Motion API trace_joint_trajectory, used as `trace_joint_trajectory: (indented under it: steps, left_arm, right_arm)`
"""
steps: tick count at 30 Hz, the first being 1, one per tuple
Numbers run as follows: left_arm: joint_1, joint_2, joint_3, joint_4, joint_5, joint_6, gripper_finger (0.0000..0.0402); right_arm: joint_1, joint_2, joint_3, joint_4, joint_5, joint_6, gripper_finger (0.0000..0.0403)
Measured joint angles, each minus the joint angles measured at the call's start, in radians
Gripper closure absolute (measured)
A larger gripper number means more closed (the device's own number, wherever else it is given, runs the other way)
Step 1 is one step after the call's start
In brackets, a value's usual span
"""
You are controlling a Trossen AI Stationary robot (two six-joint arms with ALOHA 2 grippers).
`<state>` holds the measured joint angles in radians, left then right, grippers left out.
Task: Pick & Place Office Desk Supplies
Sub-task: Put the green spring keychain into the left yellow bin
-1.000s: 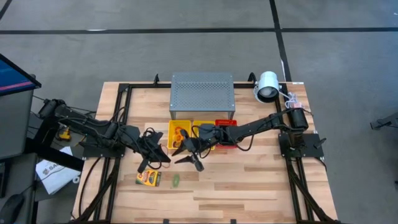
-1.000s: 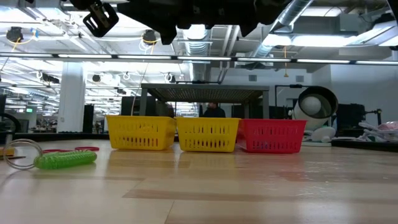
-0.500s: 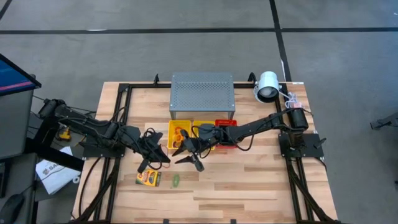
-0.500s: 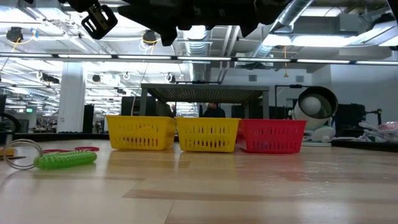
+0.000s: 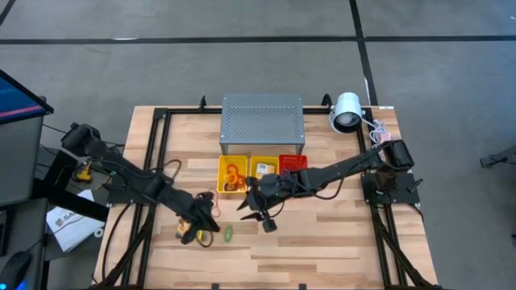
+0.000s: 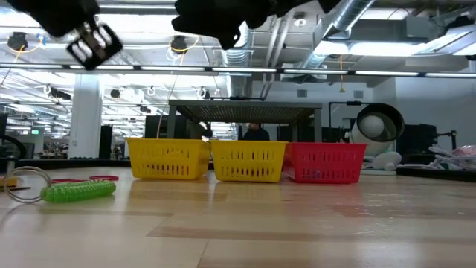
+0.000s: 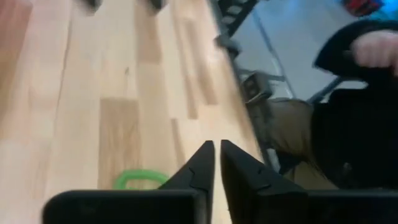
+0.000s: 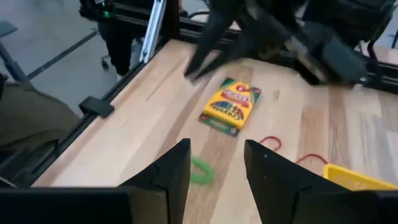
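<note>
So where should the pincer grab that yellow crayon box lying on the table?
The crayon box lies flat on the bare table. Probably best to come straight down and pinch across its two long edges, near the middle. The flat pose leaves only the thin sides to grip. The left pincer hangs close beside it.

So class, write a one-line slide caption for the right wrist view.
Right claw, open, hovers above a green band loop and a crayon box on the wooden table.

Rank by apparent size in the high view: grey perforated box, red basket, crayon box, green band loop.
1. grey perforated box
2. red basket, partly hidden by the right arm
3. crayon box, partly hidden by the left gripper
4. green band loop
</note>
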<state>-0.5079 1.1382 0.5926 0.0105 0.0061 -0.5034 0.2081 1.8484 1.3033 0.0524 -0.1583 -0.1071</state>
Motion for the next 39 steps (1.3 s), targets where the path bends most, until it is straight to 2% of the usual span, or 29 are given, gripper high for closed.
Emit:
trace_joint_trajectory:
  steps: [4,9,13,19,23,26,31,35,39]
  left_arm:
    - [0.019,0.078,0.0,0.043,0.018,-0.068,0.0331]
    - [0.038,0.093,0.0,0.109,0.1,-0.156,0.0255]
    - [0.035,0.091,0.0,0.085,0.027,-0.203,0.0221]
    - [0.036,0.1,0.0,0.061,-0.01,-0.294,0.0224]
    - [0.036,0.132,0.032,0.015,-0.04,-0.34,0.0242]
    - [0.035,0.196,0.088,-0.012,-0.043,-0.348,0.0258]
    - [0.035,0.314,0.181,-0.099,0.022,-0.348,0.0276]
    - [0.036,0.363,0.2,-0.225,0.023,-0.388,0.0281]
    - [0.039,0.381,0.202,-0.284,-0.013,-0.46,0.0281]
  right_arm:
    - [0.011,0.0,0.0,-0.055,0.003,0.031,0.026]
    - [0.027,-0.011,0.0,-0.141,0.006,0.081,0.026]
    - [0.074,-0.05,0.001,-0.192,0.082,0.078,0.026]
    - [0.161,-0.122,0.001,-0.319,0.298,0.08,0.026]
    - [0.204,-0.135,0.001,-0.355,0.387,0.082,0.026]
    - [0.22,-0.135,0.001,-0.387,0.423,0.113,0.026]
    - [0.225,-0.135,0.001,-0.416,0.429,0.175,0.026]
    - [0.236,-0.135,0.001,-0.432,0.432,0.187,0.026]
    - [0.255,-0.135,0.001,-0.454,0.439,0.211,0.026]
